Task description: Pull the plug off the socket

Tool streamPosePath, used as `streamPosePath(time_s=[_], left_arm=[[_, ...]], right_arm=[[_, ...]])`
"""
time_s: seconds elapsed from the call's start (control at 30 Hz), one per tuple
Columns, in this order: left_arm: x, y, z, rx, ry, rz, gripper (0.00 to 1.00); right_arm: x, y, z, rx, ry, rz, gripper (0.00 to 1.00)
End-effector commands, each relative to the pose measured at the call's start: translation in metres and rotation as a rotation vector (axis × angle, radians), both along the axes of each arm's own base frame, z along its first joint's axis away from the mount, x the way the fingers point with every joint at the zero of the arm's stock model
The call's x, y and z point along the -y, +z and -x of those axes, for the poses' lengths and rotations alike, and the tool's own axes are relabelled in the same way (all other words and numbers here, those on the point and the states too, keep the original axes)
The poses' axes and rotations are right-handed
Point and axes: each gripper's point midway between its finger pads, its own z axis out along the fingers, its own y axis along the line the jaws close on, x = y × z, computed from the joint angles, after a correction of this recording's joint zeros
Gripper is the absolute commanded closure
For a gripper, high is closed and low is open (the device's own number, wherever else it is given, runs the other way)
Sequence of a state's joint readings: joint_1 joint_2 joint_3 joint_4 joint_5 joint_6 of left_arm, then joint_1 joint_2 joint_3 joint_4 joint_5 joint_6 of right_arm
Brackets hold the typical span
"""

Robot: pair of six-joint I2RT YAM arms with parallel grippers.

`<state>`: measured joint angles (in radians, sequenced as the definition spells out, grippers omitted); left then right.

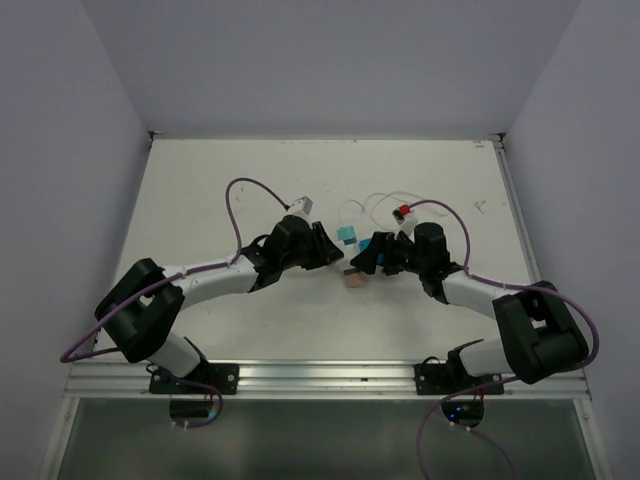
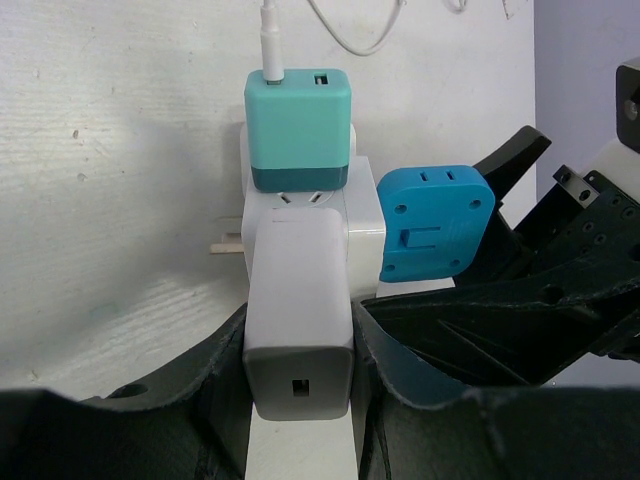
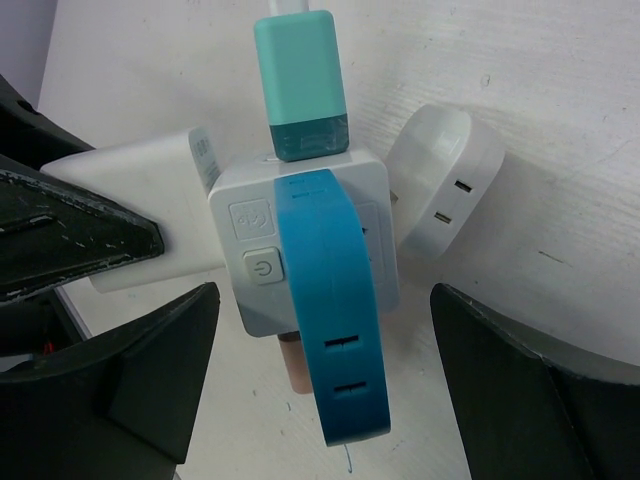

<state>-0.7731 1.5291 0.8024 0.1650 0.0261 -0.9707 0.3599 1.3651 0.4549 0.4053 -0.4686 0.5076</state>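
White tabletop (image 1: 220, 190) and pale walls (image 1: 320, 60) surround the two arms, which meet near the middle over a cluster of adapters.

Left tool (image 2: 302, 318) is clamped on a white block (image 3: 140, 215): its dark fingers (image 2: 225, 385) press against both long sides of the block, whose end slot faces the wrist camera. The block's far end is plugged into the socket (image 3: 250, 250), a white cube with two buttons on one face, which is held above the tabletop between the two tools.

Right tool (image 3: 322, 330) stands wide apart. Its fingers (image 3: 150, 385) flank the blue plug (image 2: 435, 220) with clear gaps on both sides, touching neither the plug nor the socket. The blue plug is seated on the side of the socket that faces the right tool, opposite the white block, with its two slots toward the right wrist camera.

A teal plug (image 2: 298, 125) sits on the socket's far side, and a white cable (image 2: 270, 40) runs from it across the tabletop. A second white plug (image 3: 445, 185) with rounded corners lies tilted just beside the socket, on the side away from the left tool. A pinkish piece (image 3: 295, 370) shows at the socket's near edge; whether it is joined to the socket cannot be told.
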Motion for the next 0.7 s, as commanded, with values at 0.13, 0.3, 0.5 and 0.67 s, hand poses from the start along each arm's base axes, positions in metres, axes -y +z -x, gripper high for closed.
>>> streamPosePath(time_s=[0.13, 0.3, 0.5, 0.67], left_arm=[[0.017, 0.053, -0.009, 0.104, 0.027, 0.164, 1.0], [0.02, 0.054, -0.008, 0.106, 0.02, 0.164, 1.0], [0.019, 0.053, -0.009, 0.105, 0.021, 0.161, 1.0], [0.017, 0.053, -0.011, 0.114, 0.042, 0.153, 1.0]], right_arm=[[-0.013, 0.012, -0.006, 0.058, 0.033, -0.061, 0.13], [-0.016, 0.009, -0.004, 0.052, 0.048, -0.066, 0.17], [-0.015, 0.002, -0.001, 0.041, 0.059, -0.053, 0.27], [-0.014, -0.001, 0.001, 0.038, 0.063, -0.04, 0.43]])
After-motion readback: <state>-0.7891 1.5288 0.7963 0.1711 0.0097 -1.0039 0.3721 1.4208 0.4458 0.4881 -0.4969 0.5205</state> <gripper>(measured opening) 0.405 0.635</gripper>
